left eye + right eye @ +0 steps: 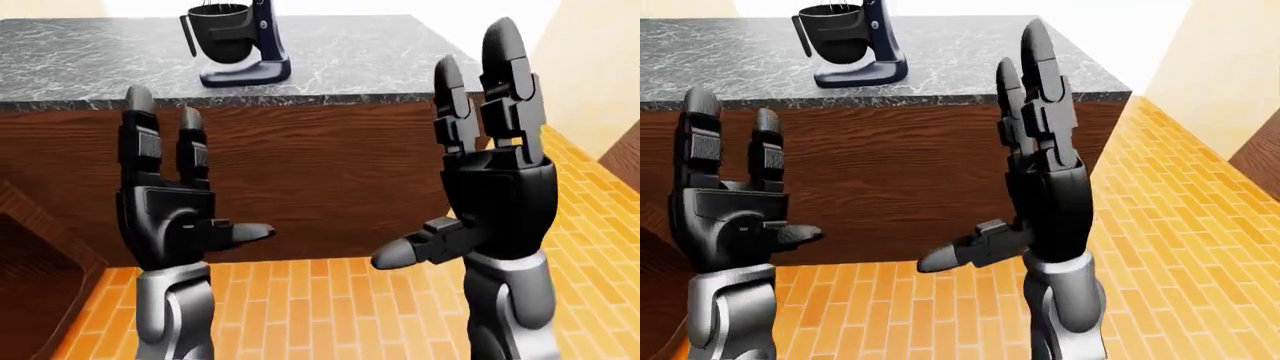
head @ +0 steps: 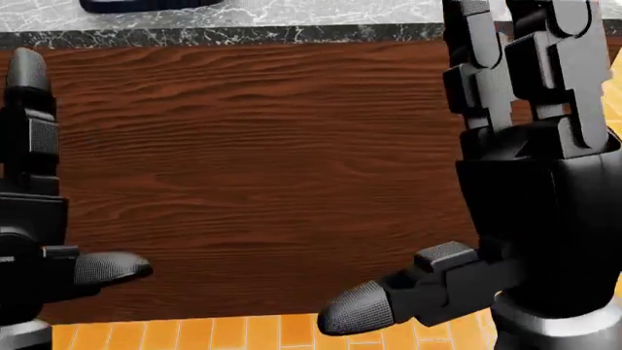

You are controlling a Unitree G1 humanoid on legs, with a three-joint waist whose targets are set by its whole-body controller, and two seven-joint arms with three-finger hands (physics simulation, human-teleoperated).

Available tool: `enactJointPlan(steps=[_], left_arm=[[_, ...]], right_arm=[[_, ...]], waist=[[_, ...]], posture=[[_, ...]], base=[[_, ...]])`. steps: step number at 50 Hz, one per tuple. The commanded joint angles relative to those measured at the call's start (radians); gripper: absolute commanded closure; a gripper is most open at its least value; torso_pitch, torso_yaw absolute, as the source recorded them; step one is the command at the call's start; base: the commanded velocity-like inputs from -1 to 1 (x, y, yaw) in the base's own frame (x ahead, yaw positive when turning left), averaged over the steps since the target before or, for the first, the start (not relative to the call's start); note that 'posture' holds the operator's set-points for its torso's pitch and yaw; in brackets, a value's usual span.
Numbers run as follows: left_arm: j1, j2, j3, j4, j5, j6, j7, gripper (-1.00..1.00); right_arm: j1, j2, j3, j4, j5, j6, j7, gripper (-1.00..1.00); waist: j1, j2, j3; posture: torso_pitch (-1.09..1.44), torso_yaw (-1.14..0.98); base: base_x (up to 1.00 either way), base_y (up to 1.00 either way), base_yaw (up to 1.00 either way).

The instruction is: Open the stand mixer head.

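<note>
A dark blue stand mixer (image 1: pixel 243 45) with a black bowl (image 1: pixel 219 34) stands on the grey marble counter (image 1: pixel 400 60) at the top of the left-eye view; its head is cut off by the top edge. My left hand (image 1: pixel 170 187) is raised palm-in at the left, fingers spread open and empty. My right hand (image 1: pixel 490 165) is raised at the right, also open and empty. Both hands are well below and short of the mixer, on the near side of the counter's wooden face.
The counter's dark wood side panel (image 1: pixel 320 172) fills the middle of the views. Orange brick floor (image 1: pixel 330 307) runs below and to the right. A dark wooden cabinet edge (image 1: pixel 40 247) shows at the lower left, another at the far right (image 1: pixel 625 157).
</note>
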Motion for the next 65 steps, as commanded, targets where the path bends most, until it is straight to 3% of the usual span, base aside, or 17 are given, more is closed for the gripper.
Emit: enactJointPlan(steps=[1,22,26,31,32,36,40,41,43,45,47,48,50,54,59,64,65], left_arm=[[-0.039,0.009,0.006,-0.064,-0.039,0.043,0.041,-1.0],[-0.165,0.076,0.06,-0.174,-0.137,0.148,0.166,-1.0],[-0.164,0.076,0.063,-0.167,-0.132,0.145,0.161,-1.0],[-0.156,0.07,0.057,-0.154,-0.122,0.132,0.151,-1.0],[-0.16,0.07,0.059,-0.15,-0.123,0.132,0.152,-1.0],[-0.151,0.068,0.061,-0.142,-0.124,0.127,0.149,-1.0],[-0.151,0.069,0.061,-0.139,-0.121,0.122,0.147,-1.0],[-0.15,0.069,0.06,-0.139,-0.12,0.122,0.148,-1.0],[-0.151,0.071,0.064,-0.14,-0.123,0.125,0.148,-1.0],[-0.151,0.071,0.064,-0.138,-0.12,0.121,0.146,-1.0],[-0.143,0.069,0.061,-0.137,-0.117,0.118,0.14,-1.0],[-0.149,0.069,0.062,-0.135,-0.118,0.12,0.144,-1.0],[-0.143,0.067,0.058,-0.137,-0.116,0.117,0.14,-1.0],[-0.143,0.068,0.064,-0.122,-0.104,0.108,0.137,-1.0],[-0.143,0.067,0.064,-0.119,-0.101,0.105,0.136,-1.0],[-0.144,0.069,0.067,-0.121,-0.104,0.107,0.138,-1.0],[-0.145,0.069,0.067,-0.121,-0.104,0.107,0.139,-1.0]], right_arm=[[-0.04,-0.003,0.005,-0.062,0.013,0.061,-0.022,-1.0],[-0.181,-0.032,0.006,-0.162,0.0,0.222,-0.047,-1.0],[-0.164,-0.009,0.004,-0.148,0.007,0.206,-0.037,-1.0],[-0.144,-0.008,0.022,-0.142,-0.009,0.174,-0.014,-1.0],[-0.143,-0.01,0.021,-0.137,-0.019,0.172,-0.011,-1.0],[-0.141,-0.005,0.02,-0.138,-0.015,0.172,-0.011,-1.0],[-0.139,0.002,0.019,-0.137,-0.007,0.175,-0.012,-1.0],[-0.136,-0.002,0.021,-0.134,-0.01,0.169,-0.008,-1.0],[-0.136,-0.001,0.019,-0.142,-0.002,0.175,-0.01,-1.0],[-0.131,0.002,0.022,-0.137,0.0,0.173,-0.009,-1.0],[-0.13,-0.001,0.023,-0.136,-0.003,0.17,-0.007,-1.0],[-0.132,-0.002,0.019,-0.139,0.0,0.172,-0.007,-1.0],[-0.132,-0.002,0.017,-0.133,0.003,0.175,-0.009,-1.0],[-0.102,-0.005,0.039,-0.133,-0.004,0.145,0.014,-1.0],[-0.095,-0.001,0.043,-0.128,-0.017,0.144,0.033,-1.0],[-0.091,0.008,0.045,-0.138,-0.008,0.152,0.039,-1.0],[-0.091,0.008,0.045,-0.138,-0.007,0.153,0.04,-1.0]], waist=[[-0.001,0.003,-0.012],[-0.002,0.01,-0.003],[-0.01,-0.064,0.029],[-0.02,0.09,0.031],[-0.015,0.002,0.054],[-0.006,0.052,0.014],[-0.019,-0.076,0.059],[-0.022,-0.004,0.053],[-0.008,0.017,0.019],[-0.023,-0.041,0.053],[-0.016,-0.047,0.023],[-0.016,0.012,0.004],[-0.012,-0.035,0.017],[-0.005,0.115,0.029],[-0.01,0.027,0.094],[0.003,0.029,0.003],[0.007,0.004,0.07]], posture=[[0.0,0.0],[0.0,0.0],[0.0,0.0],[0.0,0.0],[0.0,0.0],[0.0,0.0],[0.0,0.0],[0.0,0.0],[0.0,0.0],[0.0,0.0],[0.0,0.0],[0.0,0.0],[0.0,0.0],[0.0,0.0],[0.0,0.0],[0.0,0.0],[0.0,0.0]], base=[[0.0,0.0,0.0],[0.0,0.04,0.0],[0.0,0.75,0.0],[0.0,0.27,0.0],[0.0,1.0,0.0],[0.0,0.35,0.0],[0.0,0.75,0.0],[0.0,0.0,0.0],[0.0,0.5,0.0],[0.0,1.0,0.0],[0.0,0.34,0.0],[0.0,1.0,0.0],[0.0,0.8,0.0],[0.0,0.04,0.0],[0.65,0.0,0.0],[0.13,0.0,0.0],[1.0,0.0,0.0]])
